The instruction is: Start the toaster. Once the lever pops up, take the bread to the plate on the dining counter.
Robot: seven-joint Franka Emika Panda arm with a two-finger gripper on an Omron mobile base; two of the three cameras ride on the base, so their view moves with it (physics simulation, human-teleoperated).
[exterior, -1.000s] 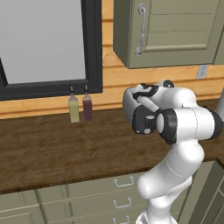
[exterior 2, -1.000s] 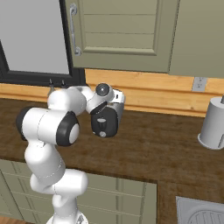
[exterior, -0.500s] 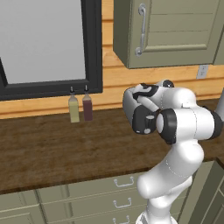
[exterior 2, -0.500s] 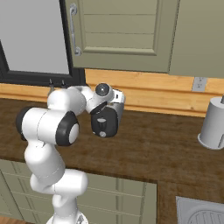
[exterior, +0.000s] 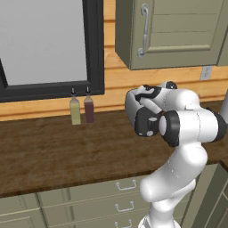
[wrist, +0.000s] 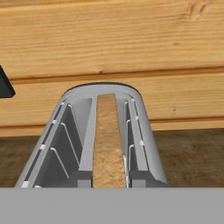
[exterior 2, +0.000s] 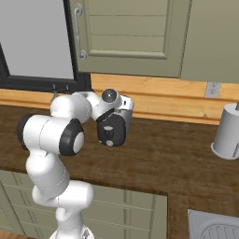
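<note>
The toaster [exterior 2: 112, 131] stands on the wood countertop against the wall, its black end panel facing the base; it also shows as the toaster [exterior: 142, 124] behind my arm. In the hand view I look down along the toaster [wrist: 143, 140] from just above. A tan slice of bread [wrist: 106, 140] stands on edge in its right slot. My gripper [exterior 2: 115, 106] hovers right over the toaster's top, with its fingers hidden, so open or shut is unclear. The plate and the dining counter are out of view.
Two small bottles [exterior: 75, 111] [exterior: 89, 109] stand at the wall under the dark-framed window, left of the toaster. A paper towel roll sits at the right, a sink [exterior 2: 215, 227] at the lower right. A wall cabinet [exterior 2: 130, 32] hangs above.
</note>
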